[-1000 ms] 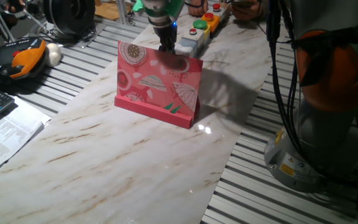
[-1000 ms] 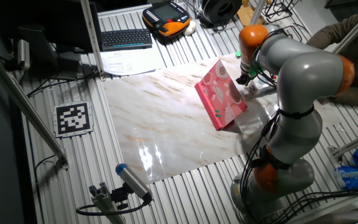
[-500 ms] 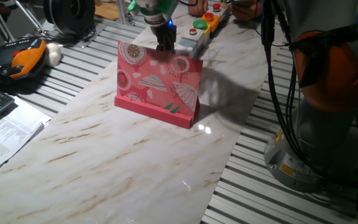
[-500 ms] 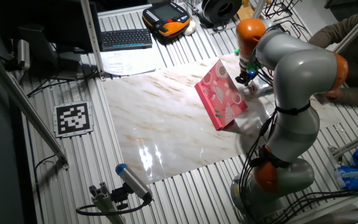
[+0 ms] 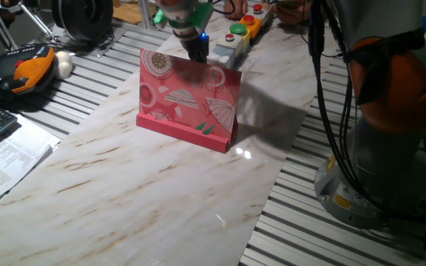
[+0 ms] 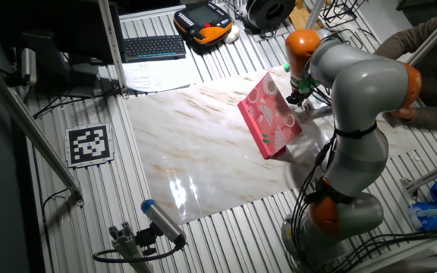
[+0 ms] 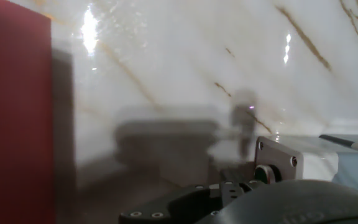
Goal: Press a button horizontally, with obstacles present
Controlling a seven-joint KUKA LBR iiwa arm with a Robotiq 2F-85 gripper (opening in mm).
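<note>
Behind the upright pink card board on the marble table, the gripper hangs near the button box; its claw is clenched.

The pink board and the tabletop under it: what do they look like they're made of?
The pink board looks like printed card, matte: flat umbrella and flower patterns, thin edge, no glare. The tabletop looks like polished marble or a marble-look laminate: white with tan veins and sharp light reflections. Which of the two can't be told.
</note>
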